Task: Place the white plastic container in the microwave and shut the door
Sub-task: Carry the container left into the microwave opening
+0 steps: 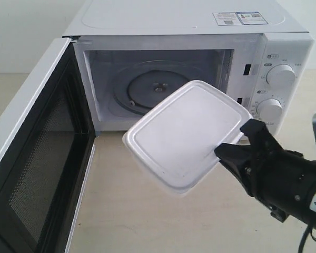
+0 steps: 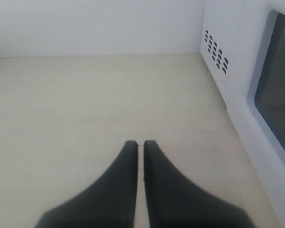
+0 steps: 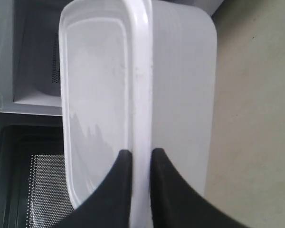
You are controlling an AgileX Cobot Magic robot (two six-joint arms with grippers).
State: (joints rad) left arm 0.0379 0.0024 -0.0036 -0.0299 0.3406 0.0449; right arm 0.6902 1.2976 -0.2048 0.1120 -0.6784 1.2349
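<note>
Exterior: high and in front, tilted down, facing straight into open microwave; close in, door cut off at left, right claw at lower right. Left wrist: low over bench, looking past left claw along door's outer face. Right wrist: tight on container, microwave interior and door mesh behind. Shared by exterior and right wrist: container, interior, door.

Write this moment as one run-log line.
right gripper: shut on white plastic container, outside microwave | door: open | left gripper: shut, empty
</note>
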